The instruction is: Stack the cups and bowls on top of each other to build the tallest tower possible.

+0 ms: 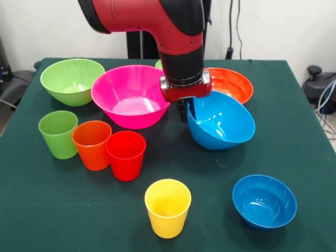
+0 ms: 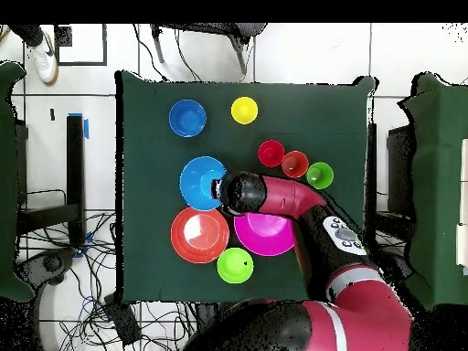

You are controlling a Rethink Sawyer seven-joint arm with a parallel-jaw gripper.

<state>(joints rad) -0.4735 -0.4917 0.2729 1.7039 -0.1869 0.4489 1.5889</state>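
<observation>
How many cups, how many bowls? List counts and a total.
Cups: 4, green cup, orange cup, red cup, yellow cup
Bowls: 6, big green bowl, small green bowl, pink bowl, orange bowl, big blue bowl, small blue bowl
Total: 10

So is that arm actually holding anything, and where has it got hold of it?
Yes: the gripper pinches the big blue bowl by its rim, on the side nearest the pink bowl, tipping it.

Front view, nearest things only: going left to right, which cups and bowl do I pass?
Light green cup → orange cup → red cup → yellow cup → small blue bowl.
</observation>
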